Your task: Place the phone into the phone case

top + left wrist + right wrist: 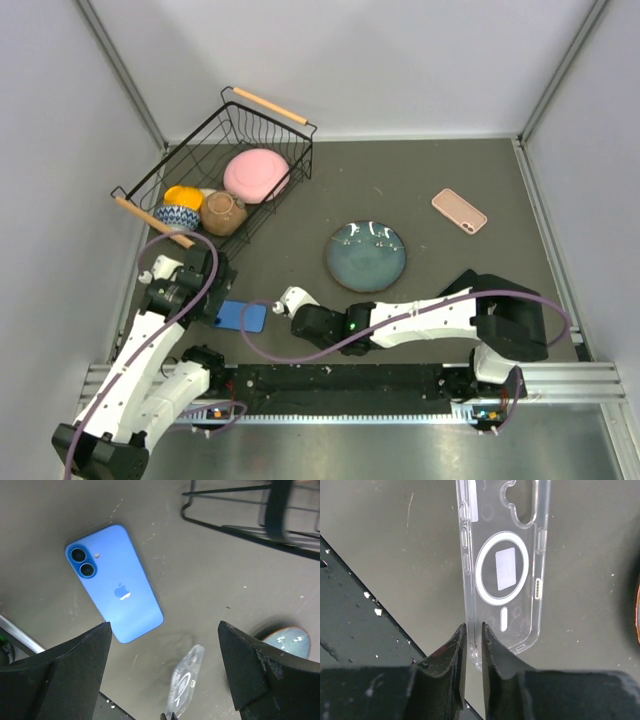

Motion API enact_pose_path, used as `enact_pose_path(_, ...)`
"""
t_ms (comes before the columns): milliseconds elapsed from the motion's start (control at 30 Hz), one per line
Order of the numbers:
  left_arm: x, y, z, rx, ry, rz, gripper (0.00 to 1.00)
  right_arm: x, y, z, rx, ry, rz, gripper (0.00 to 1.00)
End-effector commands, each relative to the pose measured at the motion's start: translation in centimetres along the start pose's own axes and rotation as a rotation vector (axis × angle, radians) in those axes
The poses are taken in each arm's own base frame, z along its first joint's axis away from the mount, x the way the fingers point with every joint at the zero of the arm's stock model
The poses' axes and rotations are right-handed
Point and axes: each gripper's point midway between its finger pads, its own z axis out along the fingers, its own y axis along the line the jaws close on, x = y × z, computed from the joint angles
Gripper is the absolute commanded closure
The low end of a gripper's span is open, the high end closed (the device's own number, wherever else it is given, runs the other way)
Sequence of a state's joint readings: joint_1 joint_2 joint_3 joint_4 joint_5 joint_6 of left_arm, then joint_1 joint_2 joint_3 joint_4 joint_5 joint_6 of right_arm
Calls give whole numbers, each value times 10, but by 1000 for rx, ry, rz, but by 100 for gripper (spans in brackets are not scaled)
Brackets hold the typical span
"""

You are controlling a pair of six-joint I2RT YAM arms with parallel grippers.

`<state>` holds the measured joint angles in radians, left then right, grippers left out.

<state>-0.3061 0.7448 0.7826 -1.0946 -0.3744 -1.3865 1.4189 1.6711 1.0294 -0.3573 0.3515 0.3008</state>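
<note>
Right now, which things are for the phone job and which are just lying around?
For the job: blue phone, clear phone case pinched by the right gripper, open left gripper above the phone.
Just lying about: pink phone, blue plate, wire basket holding a pink bowl, brown cup and patterned bowl.

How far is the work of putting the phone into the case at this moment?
Done: nothing fitted yet. In hand: the right gripper pinches one edge of the clear case; the open left gripper hovers over the blue phone, which lies face down on the table. Left: gripping the phone and seating it in the case.
</note>
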Motion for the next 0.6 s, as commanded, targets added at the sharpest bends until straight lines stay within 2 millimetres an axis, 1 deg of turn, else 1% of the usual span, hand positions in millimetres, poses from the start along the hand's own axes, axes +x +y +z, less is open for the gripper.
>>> enact_pose_path(0,15,10,13,-50,50,-101,8,17,-3,1,45,51,35,81)
enact_pose_path(67,22,16,18,-65,68,-124,9,18,-2,-1,36,48,43,79)
enact_pose_path(133,24,18,21,-59,69,-161,9,16,-1,-4,23,41,54,75)
enact_pose_path(167,27,22,26,-68,70,-166,9,15,-1,-6,20,34,64,73)
enact_pose_path(200,28,20,29,-55,69,-178,9,9,0,-12,5,11,84,69)
enact_pose_path(233,29,22,31,-58,69,-182,9,9,0,-14,1,2,92,67)
enact_pose_path(267,32,28,35,-74,71,-183,9,6,0,-17,-9,-14,102,65)
enact_pose_path(300,35,28,37,-77,80,-203,10,3,0,-24,-22,-35,120,59)
enact_pose_path(333,38,33,41,-99,84,-205,11,0,0,-29,-32,-52,132,57)
enact_pose_path(367,40,36,44,-110,90,-212,12,-5,1,-33,-48,-72,147,51)
enact_pose_path(400,43,36,45,-114,99,-225,15,-3,0,-35,-52,-77,153,48)
enact_pose_path(433,46,38,49,-125,102,-228,15,-10,-1,-44,-64,-110,169,45)
enact_pose_path(467,46,39,50,-131,102,-235,15,-12,-2,-47,-63,-123,182,40)
enact_pose_path(533,48,41,53,-157,101,-253,15,-15,-8,-54,-49,-153,205,32)
enact_pose_path(567,48,41,53,-164,103,-268,15,-17,-14,-56,-22,-170,229,22)
